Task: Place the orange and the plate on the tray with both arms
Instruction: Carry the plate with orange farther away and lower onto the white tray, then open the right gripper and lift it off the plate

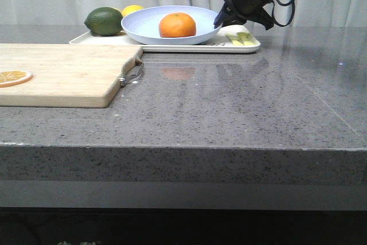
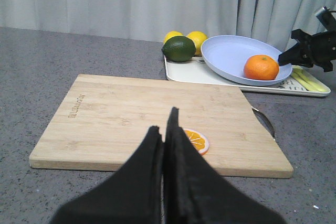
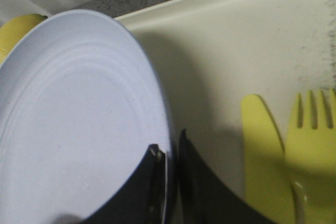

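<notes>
Upper centre of the front view: whole round bright-orange fruit [image 1: 177, 25] resting inside a wide shallow pale lavender-blue plate [image 1: 150, 22]. Plate sitting on a flat rectangular cream-white tray with rounded corners [image 1: 230, 48], far side of a grey speckled stone countertop [image 1: 241, 107].

Upper right of the front view: right gripper [image 1: 218, 22], black, pinched onto the plate's right rim. In the right wrist view, right gripper [image 3: 169, 156] nearly closed, one finger [image 3: 152, 182] on the plate's inner face, the other under the rim, thin plate edge clamped between. Beside it on the bare tray floor, a yellow plastic knife [image 3: 261, 150] and a yellow plastic fork [image 3: 312, 145], lower right of that view.

Left wrist view, lower centre: left gripper [image 2: 164, 124], fingers pressed together, nothing held, above a light wooden cutting board [image 2: 131, 114]. Just past the fingertips, a flat orange slice [image 2: 195, 140] lying on the board.

Upper left of the tray: a dark green lime-like fruit [image 1: 104, 20], a yellow lemon [image 1: 132, 10] behind it; two yellow lemons visible in the left wrist view.
</notes>
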Motion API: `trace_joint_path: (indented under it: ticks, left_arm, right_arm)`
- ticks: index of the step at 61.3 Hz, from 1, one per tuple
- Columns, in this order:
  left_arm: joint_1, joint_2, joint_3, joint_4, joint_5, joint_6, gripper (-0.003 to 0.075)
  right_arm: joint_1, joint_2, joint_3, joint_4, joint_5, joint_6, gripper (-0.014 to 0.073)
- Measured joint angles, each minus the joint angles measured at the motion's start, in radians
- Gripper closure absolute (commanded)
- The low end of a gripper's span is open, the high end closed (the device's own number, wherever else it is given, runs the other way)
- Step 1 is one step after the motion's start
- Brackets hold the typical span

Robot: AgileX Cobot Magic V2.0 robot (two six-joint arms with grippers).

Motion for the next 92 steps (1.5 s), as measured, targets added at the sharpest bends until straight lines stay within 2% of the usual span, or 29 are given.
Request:
trace_joint_path:
  ticks: [10,21,33,50,54,58,72,82,92]
  left_arm:
    - [0.000,0.000,0.000,0.000,0.000,0.000,0.0738]
    - [0.000,0.000,0.000,0.000,0.000,0.000,0.0738]
    - [0.000,0.000,0.000,0.000,0.000,0.000,0.0738]
    - [0.000,0.000,0.000,0.000,0.000,0.000,0.0738]
    - [0.000,0.000,0.000,0.000,0.000,0.000,0.0738]
    - [0.000,0.000,0.000,0.000,0.000,0.000,0.0738]
    - [0.000,0.000,0.000,0.000,0.000,0.000,0.0738]
    - [0.000,0.000,0.000,0.000,0.000,0.000,0.0738]
    - [0.000,0.000,0.000,0.000,0.000,0.000,0.0738]
  right_arm:
    - [0.000,0.000,0.000,0.000,0.002,0.000,0.0470]
    - [0.000,0.000,0.000,0.000,0.010,0.000,0.0321]
    - [0.000,0.000,-0.001,0.000,0.012,0.000,0.0209]
    - [-0.010,-0.013,-0.043,-0.021,0.094,0.000,0.0197]
    - [-0.022,-0.030,-0.056,-0.050,0.140,0.000,0.0221]
    - [-0.033,-0.053,-0.068,-0.074,0.179,0.000,0.0289]
    - [-0.075,-0.138,-0.087,-0.120,0.356,0.000,0.0673]
    - [-0.085,-0.183,-0.087,-0.159,0.464,0.000,0.0657]
    - [-0.085,-0.242,-0.087,-0.251,0.552,-0.004,0.0657]
